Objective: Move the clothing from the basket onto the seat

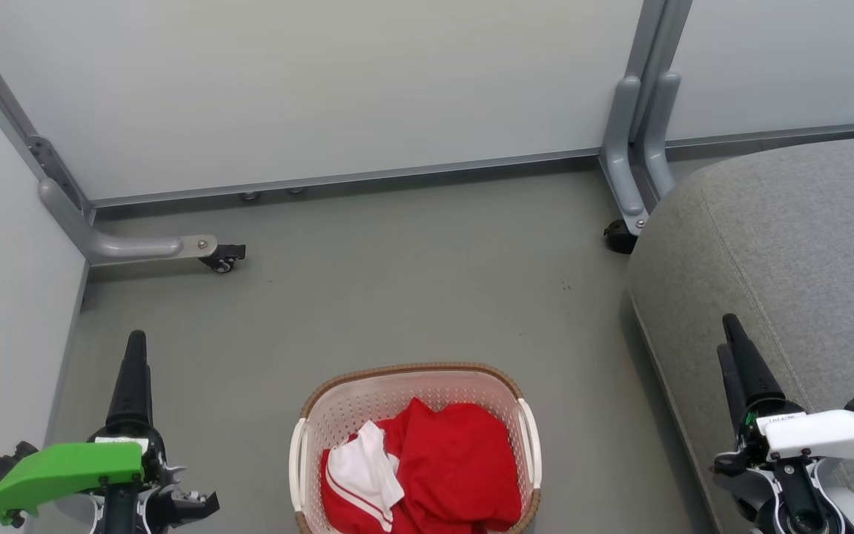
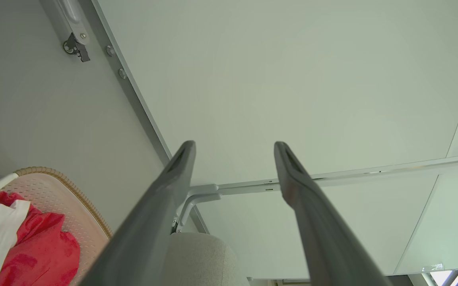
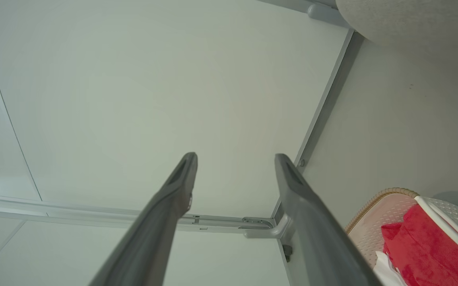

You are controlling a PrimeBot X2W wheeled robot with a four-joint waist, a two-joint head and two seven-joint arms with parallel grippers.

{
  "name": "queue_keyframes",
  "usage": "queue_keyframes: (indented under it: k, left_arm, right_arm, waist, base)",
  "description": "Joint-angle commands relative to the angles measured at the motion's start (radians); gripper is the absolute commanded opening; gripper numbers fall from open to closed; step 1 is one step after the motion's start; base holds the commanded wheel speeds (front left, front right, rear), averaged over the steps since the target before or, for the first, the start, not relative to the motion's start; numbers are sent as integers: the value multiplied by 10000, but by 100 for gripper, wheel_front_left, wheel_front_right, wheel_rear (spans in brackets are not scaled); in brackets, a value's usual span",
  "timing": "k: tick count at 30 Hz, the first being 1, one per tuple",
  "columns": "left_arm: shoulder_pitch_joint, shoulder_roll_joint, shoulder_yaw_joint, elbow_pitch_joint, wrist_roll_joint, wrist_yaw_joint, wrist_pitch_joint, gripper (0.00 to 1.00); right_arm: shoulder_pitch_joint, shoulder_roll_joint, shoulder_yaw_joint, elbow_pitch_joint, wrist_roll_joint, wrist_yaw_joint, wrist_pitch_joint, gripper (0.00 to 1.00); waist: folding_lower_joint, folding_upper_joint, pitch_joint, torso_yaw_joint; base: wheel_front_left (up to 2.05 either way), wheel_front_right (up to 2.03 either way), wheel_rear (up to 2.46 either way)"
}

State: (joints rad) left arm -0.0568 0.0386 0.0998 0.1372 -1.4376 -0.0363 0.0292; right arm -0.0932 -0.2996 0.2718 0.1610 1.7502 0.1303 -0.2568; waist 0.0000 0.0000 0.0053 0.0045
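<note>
Pre-grasp: clothing [image 1: 457,460] lies in basket [image 1: 412,368], seat [image 1: 805,237] to the right. Both jaws wide open, empty (flanking basket). Next: dip in, pinch fabric.

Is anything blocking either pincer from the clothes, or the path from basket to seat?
Nothing visible. The red clothing lies uncovered in the open-topped basket, between the open left pincer and right pincer. Only bare floor separates the basket from the grey seat on the right.

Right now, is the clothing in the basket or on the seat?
In the basket. The red clothing lies bunched inside the basket on the floor; the visible part of the grey seat carries no garment.
</note>
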Motion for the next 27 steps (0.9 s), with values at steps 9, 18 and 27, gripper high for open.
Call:
queue_keyframes:
  k: [9,18,27]
  left_arm:
    - [-243,67,-233,-425,2156,46,-433,100]
    - [-231,79,-608,-569,4078,347,-771,100]
    - [-188,89,-953,-572,5847,499,-1070,100]
  right_arm:
    - [-168,274,-413,-440,-2444,3,-20,100]
    - [-153,571,-707,-688,-4642,3,-26,100]
    - [-88,838,-1123,-612,-6513,3,-32,100]
  waist:
    - [0,0,32,35]
    - [0,0,62,73]
    - [0,0,38,121]
  base:
    - [0,0,0]
    - [0,0,0]
    - [0,0,0]
